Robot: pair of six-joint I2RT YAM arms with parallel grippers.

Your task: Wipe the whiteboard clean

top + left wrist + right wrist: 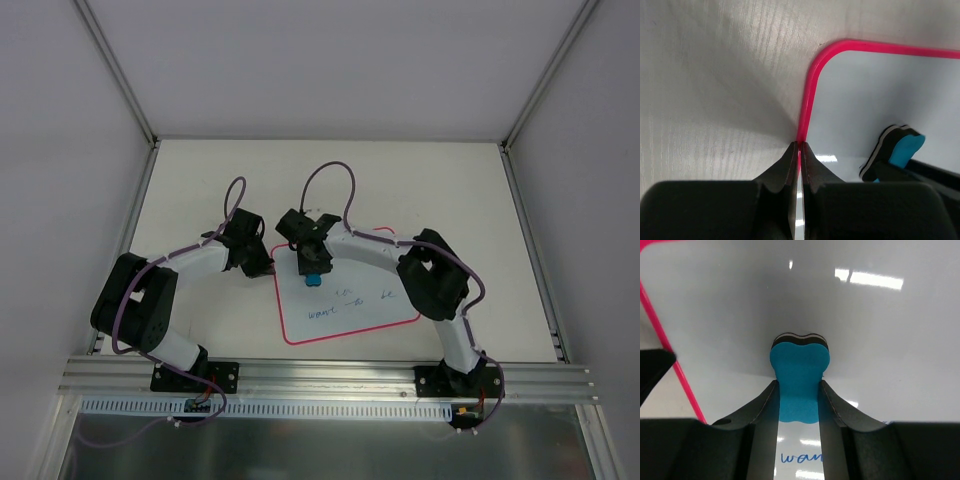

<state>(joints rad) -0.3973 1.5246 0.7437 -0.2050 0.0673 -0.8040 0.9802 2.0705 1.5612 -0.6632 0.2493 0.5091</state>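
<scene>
The whiteboard lies flat on the table, red-pink bordered, with blue handwriting across its lower half. My left gripper is shut on its left border near the top corner; the pink edge runs between the closed fingertips of that gripper. My right gripper is shut on a small blue eraser, whose black felt face presses on the board's upper left area. The word "wan" shows between the right fingers, nearer than the eraser. The left wrist view also shows the eraser.
White walls with aluminium posts enclose the table on three sides. An aluminium rail carrying both arm bases runs along the near edge. Bare tabletop stretches behind the board.
</scene>
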